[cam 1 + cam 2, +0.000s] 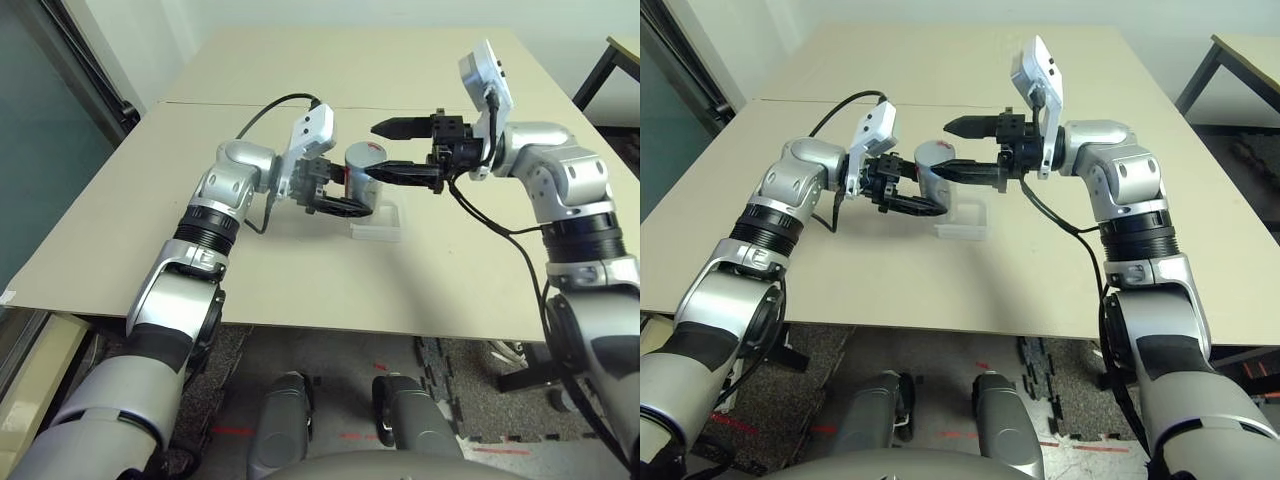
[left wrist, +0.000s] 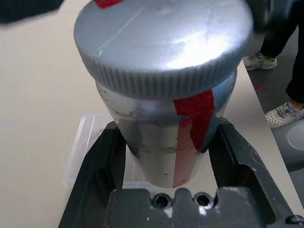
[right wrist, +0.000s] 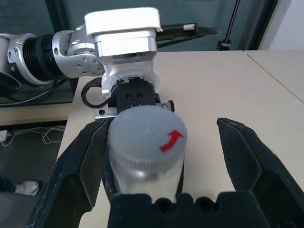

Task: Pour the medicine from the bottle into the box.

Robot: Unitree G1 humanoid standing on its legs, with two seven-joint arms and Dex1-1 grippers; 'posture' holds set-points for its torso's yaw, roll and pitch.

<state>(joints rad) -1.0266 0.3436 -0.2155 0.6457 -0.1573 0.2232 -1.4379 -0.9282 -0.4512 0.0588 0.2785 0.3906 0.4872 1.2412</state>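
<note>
My left gripper (image 1: 345, 190) is shut on the silver-grey bottle (image 1: 362, 165), gripping its body by the red stripe (image 2: 192, 123). It holds the bottle above the table, tilted, with the ribbed cap (image 3: 147, 135) on and facing my right gripper (image 1: 372, 150). That gripper stands open with the cap between its fingers: one finger (image 3: 80, 161) sits close beside the cap, the other (image 3: 242, 156) well apart. The clear box (image 1: 377, 222) lies on the table right below the bottle and looks empty.
The beige table (image 1: 300, 280) has a seam across its far part. A dark-legged table (image 1: 610, 60) stands at the far right. A person's shoes (image 2: 259, 59) are on the floor beyond the table edge.
</note>
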